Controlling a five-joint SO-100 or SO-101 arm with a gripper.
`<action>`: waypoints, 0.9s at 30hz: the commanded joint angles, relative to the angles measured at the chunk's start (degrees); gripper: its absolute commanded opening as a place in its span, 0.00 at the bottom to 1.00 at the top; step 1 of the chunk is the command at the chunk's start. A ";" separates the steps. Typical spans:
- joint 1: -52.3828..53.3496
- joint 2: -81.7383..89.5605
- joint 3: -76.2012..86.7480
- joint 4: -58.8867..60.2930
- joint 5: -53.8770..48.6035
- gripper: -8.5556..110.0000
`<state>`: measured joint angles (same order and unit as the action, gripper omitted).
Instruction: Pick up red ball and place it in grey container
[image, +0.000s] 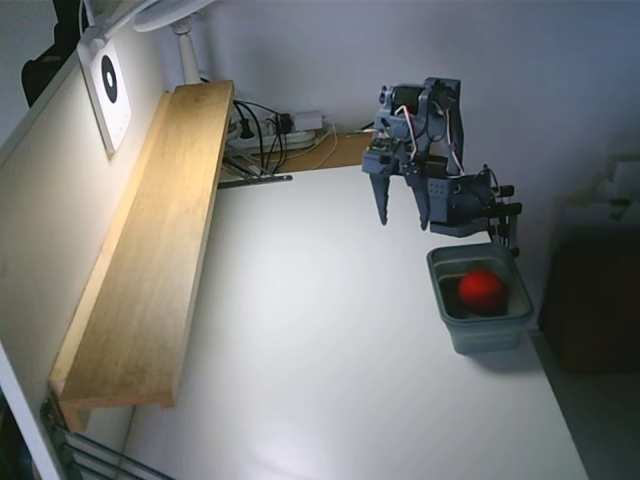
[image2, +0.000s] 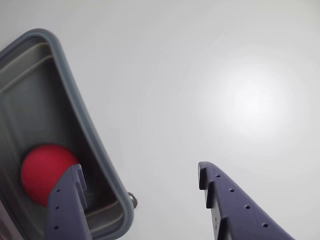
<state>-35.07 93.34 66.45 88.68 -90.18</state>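
Observation:
The red ball (image: 481, 288) lies inside the grey container (image: 448, 318) at the right side of the white table in the fixed view. The wrist view shows the same ball (image2: 42, 172) resting on the floor of the container (image2: 82, 115) at lower left. My gripper (image: 401, 219) hangs above the table, up and to the left of the container, with its two blue-grey fingers pointing down. In the wrist view my gripper (image2: 140, 178) is open with nothing between the fingers; one finger (image2: 67, 205) overlaps the container's rim.
A long wooden shelf (image: 150, 260) runs along the left wall. A power strip and cables (image: 270, 130) lie at the back. The arm's base (image: 470, 205) stands just behind the container. The table's right edge is close to the container.

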 joint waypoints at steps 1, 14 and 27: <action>4.48 4.52 0.43 1.24 0.18 0.29; 23.19 11.12 3.17 4.35 0.18 0.21; 41.60 17.62 5.87 7.41 0.18 0.14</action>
<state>2.81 107.93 71.72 94.66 -90.26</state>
